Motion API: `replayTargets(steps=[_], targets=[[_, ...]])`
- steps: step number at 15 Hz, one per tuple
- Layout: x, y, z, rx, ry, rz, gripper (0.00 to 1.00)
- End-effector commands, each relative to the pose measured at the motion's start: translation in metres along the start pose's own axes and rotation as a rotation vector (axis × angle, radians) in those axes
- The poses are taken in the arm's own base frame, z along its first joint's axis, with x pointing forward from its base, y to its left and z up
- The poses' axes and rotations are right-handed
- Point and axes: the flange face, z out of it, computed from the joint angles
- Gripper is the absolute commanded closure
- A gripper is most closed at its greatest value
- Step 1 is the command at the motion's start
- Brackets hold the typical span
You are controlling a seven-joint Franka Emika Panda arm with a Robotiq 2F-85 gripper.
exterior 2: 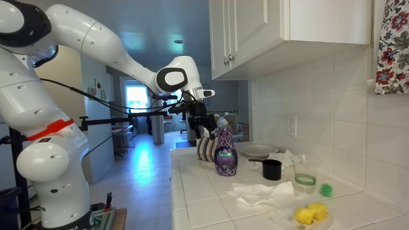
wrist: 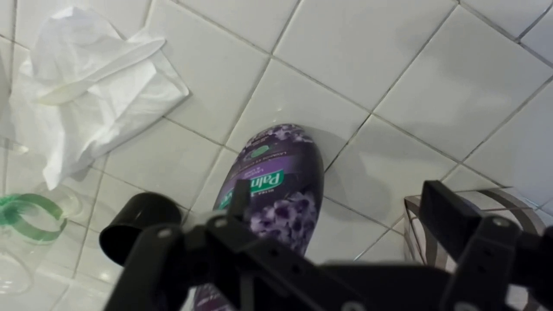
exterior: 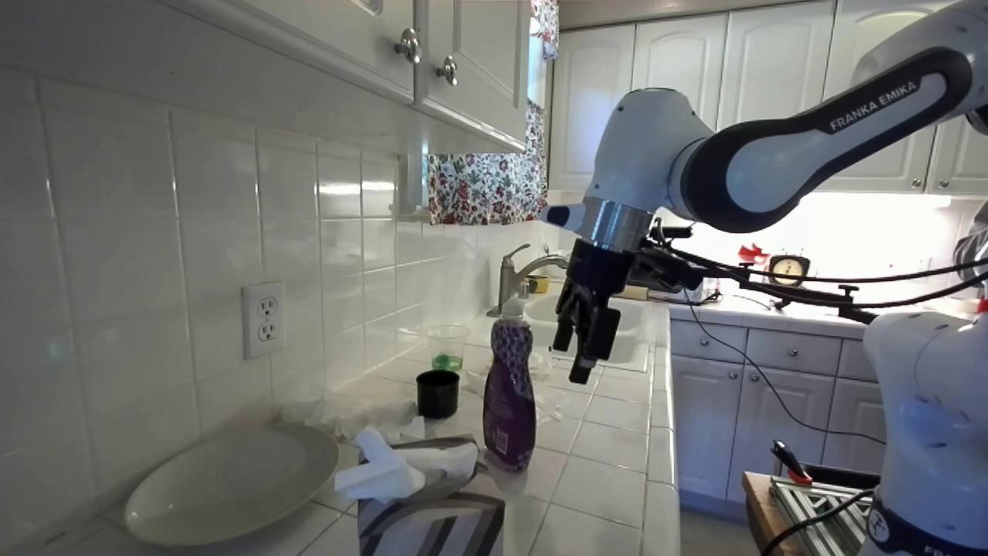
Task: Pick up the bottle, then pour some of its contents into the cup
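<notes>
I have the gripper (wrist: pixel 339 201) just beside the upper part of the bottle (exterior 2: pixel 226 156), apart from it, with the fingers (wrist: pixel 447 218) spread wide. The bottle stands upright on the counter (exterior: pixel 610 448), and in my wrist view one finger covers part of it. The black cup (exterior 2: pixel 272 170) stands upright between the bottle and the wall (exterior: pixel 224 270), near the bottle but apart. A clear cup (exterior 2: pixel 305 174) is farther from the bottle, past the black cup; whether the green low on it is a band or something inside, I can't tell. Near the bottle I also see a striped box (exterior: pixel 432 533) with white tissue (exterior: pixel 397 475) poking from its top; on the bottle's opposite side, crumpled white paper (exterior 2: pixel 265 193). The white plate (exterior: pixel 231 494) lies well apart from the bottle, toward the wall.
</notes>
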Motion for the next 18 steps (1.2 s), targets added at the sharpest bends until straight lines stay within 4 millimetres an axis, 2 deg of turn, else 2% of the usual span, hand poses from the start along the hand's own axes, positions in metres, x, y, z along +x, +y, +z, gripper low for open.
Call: replayTargets(steps=[1, 11, 18], targets=[[-0.003, -0.010, -0.004, -0.032, -0.003, 0.043, 0.00], [-0.007, -0.020, -0.015, -0.168, 0.034, 0.065, 0.00], [-0.011, -0.039, -0.023, -0.236, 0.087, 0.046, 0.00]])
